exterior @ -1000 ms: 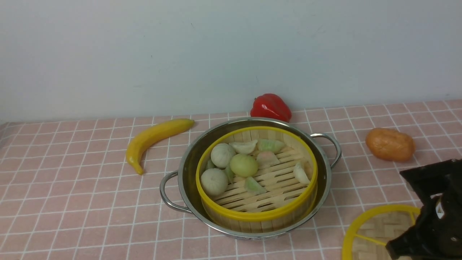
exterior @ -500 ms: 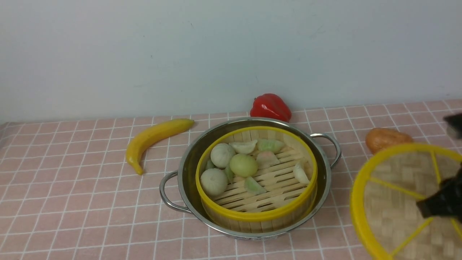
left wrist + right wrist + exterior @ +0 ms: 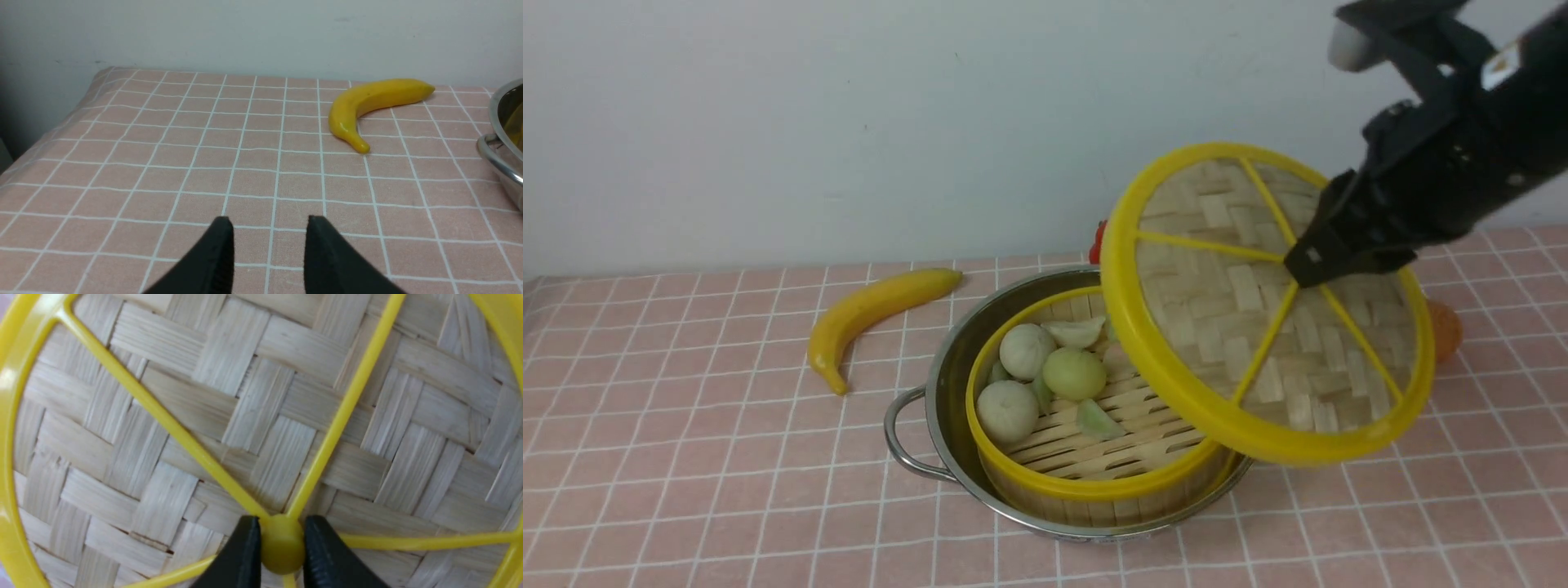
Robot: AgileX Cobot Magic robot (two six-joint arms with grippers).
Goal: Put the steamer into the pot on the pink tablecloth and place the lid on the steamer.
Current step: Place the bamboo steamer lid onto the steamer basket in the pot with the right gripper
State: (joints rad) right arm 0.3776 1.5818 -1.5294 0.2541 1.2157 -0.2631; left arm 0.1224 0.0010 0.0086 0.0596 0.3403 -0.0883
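A: Hidden?
B: Pepper (image 3: 1098, 242) and orange item (image 3: 1447, 331), mostly behind tilted lid (image 3: 1217, 327). Right gripper (image 3: 1311, 263) pinches its centre, partly over steamer (image 3: 1045, 482) in pot (image 3: 943, 384).
A: Around?
B: Banana (image 3: 874, 310) on tablecloth (image 3: 686, 457); left gripper (image 3: 267, 245) spread.

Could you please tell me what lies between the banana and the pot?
Nothing but bare pink tablecloth: the front view shows only grid squares between the banana and the pot, and the left wrist view agrees.

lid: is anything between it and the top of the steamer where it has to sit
Nothing visible does. The right pincer holds the lid tilted in the air, partly over the steamer. The steamer's yellow rim is bare, and the buns lie inside it, apparently below the rim.
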